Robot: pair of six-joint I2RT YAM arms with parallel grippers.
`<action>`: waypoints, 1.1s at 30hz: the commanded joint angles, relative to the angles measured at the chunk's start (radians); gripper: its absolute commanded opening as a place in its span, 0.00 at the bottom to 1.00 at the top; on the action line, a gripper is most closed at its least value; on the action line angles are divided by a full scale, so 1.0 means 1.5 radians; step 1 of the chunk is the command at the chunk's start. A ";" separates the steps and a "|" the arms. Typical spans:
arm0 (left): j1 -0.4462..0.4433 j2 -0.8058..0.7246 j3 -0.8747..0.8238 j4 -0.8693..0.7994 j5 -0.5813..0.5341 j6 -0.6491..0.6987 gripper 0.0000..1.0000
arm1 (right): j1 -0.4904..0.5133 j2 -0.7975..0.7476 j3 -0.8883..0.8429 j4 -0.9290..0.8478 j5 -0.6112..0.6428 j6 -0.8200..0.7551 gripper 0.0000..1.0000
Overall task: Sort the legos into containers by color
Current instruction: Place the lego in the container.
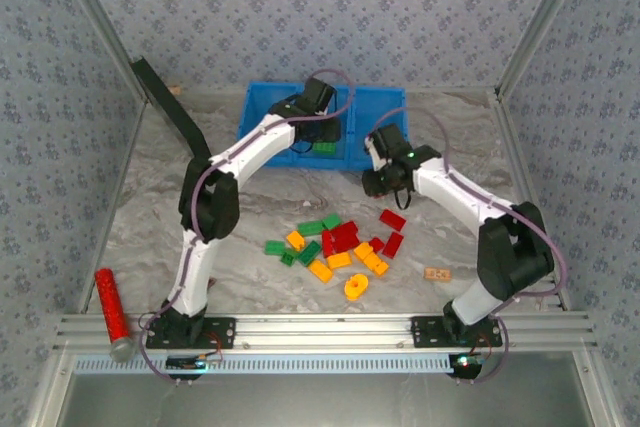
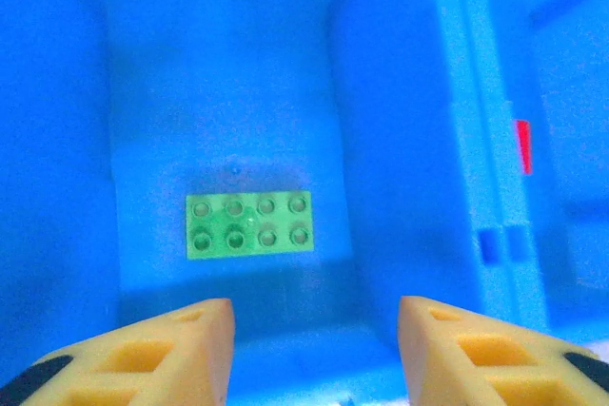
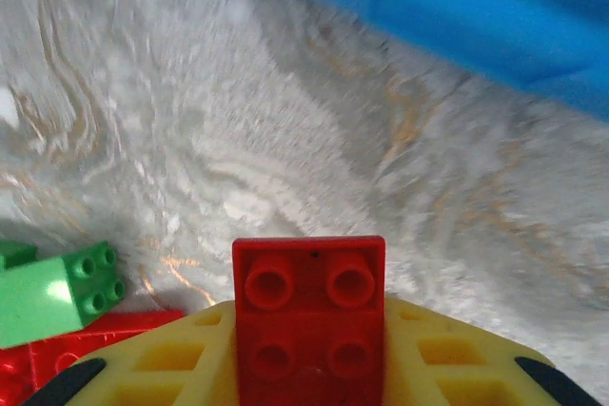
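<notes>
My left gripper (image 2: 314,330) hangs wide over a green eight-stud brick (image 2: 249,225) in the blue bin (image 2: 400,140); my right gripper (image 3: 309,368) clamps a red brick (image 3: 309,292)

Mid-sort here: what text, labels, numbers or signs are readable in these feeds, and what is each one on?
None can be read in any view.
Red mark on the blue bin wall: a blurred patch, no letters made out.
Tan tile on the table: too small to tell whether it is printed.
Studs of the green brick and the red brick: no lettering legible.
</notes>
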 commanded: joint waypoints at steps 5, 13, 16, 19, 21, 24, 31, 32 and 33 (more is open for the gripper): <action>-0.016 -0.223 -0.144 -0.008 0.015 0.042 0.56 | -0.065 0.076 0.171 -0.029 0.003 -0.004 0.34; -0.077 -0.398 -0.436 -0.016 -0.014 0.056 0.63 | -0.082 0.266 0.391 -0.067 0.005 -0.026 0.34; -0.123 -0.423 -0.479 -0.036 -0.028 0.047 0.65 | -0.091 0.327 0.455 -0.081 0.003 -0.030 0.34; -0.170 -0.439 -0.514 -0.033 -0.039 0.023 0.66 | -0.099 0.379 0.505 -0.092 0.000 -0.032 0.34; -0.200 -0.440 -0.527 -0.028 -0.055 0.010 0.66 | -0.104 0.410 0.534 -0.099 -0.003 -0.033 0.34; -0.237 -0.426 -0.539 -0.015 -0.079 -0.002 0.66 | -0.112 0.448 0.558 -0.103 -0.006 -0.028 0.35; -0.263 -0.363 -0.508 -0.007 -0.112 0.020 0.66 | -0.127 0.473 0.547 -0.087 -0.023 -0.020 0.39; -0.263 -0.354 -0.503 -0.005 -0.116 0.026 0.66 | -0.126 0.474 0.546 -0.088 -0.024 -0.021 0.39; -0.262 -0.344 -0.497 -0.003 -0.120 0.034 0.66 | -0.128 0.473 0.545 -0.088 -0.025 -0.021 0.40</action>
